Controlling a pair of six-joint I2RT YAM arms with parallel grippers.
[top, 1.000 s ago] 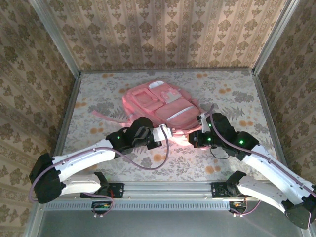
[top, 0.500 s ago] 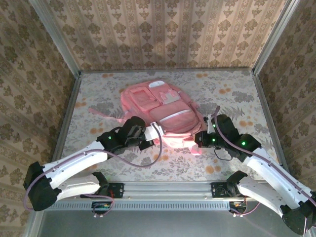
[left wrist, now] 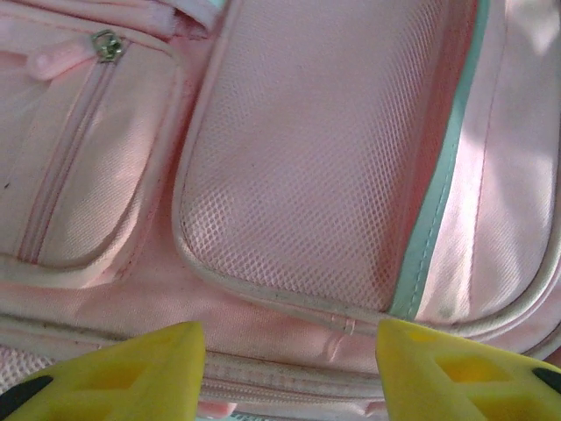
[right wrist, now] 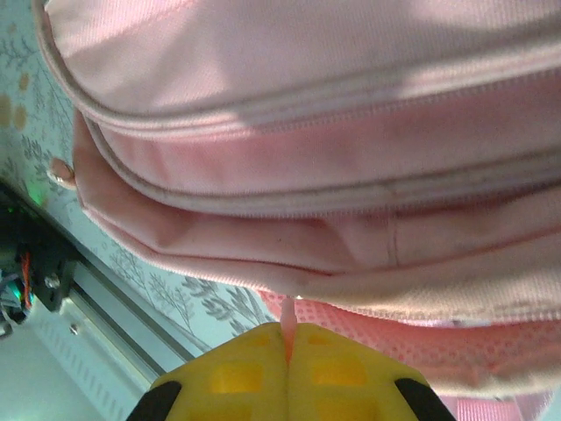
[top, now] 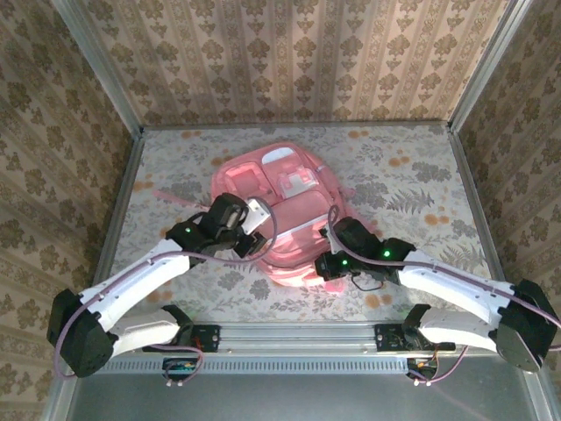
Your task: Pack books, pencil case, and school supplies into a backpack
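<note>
Backpack, one; arms, two.

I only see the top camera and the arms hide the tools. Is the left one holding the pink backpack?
Observer: No. The left tool is open, its yellow fingers apart and pointing at the backpack's mesh pocket, nothing between them.
Operator: What about the right one?
Observer: The right tool is shut on a thin pink strip at the backpack's edge.
Operator: What's beside the mesh pocket?
Observer: A smaller pocket with a metal pull on its zip.
</note>
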